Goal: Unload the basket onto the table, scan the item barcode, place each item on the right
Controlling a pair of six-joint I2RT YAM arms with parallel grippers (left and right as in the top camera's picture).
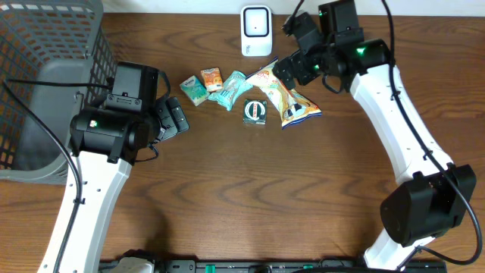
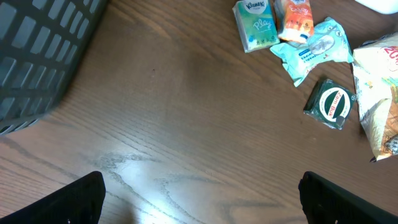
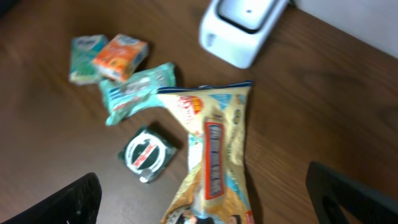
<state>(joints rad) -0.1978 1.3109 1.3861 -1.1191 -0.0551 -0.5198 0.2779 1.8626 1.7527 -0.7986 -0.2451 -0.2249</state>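
Right gripper [image 1: 283, 71] hung open over snack bag [image 3: 214, 146], left gripper [image 1: 175, 117] open too, both empty. Bag looked light, crinkly, slick; prob. pinch its sealed end.

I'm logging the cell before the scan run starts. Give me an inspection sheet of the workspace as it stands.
Surface: brown wooden table, no spills seen.
Job's things: white scanner at the far edge. In front of it, clustered: snack bag, teal packet, orange pack, green tissue pack, dark round-label packet.
Clutter: nothing seen.
Grippers: left gripper open, empty, over bare wood. Right gripper open, empty, above the snack bag.
Cables: black cable crosses the basket by the left arm; another runs along the right arm.
Surroundings: grey mesh basket at the left.
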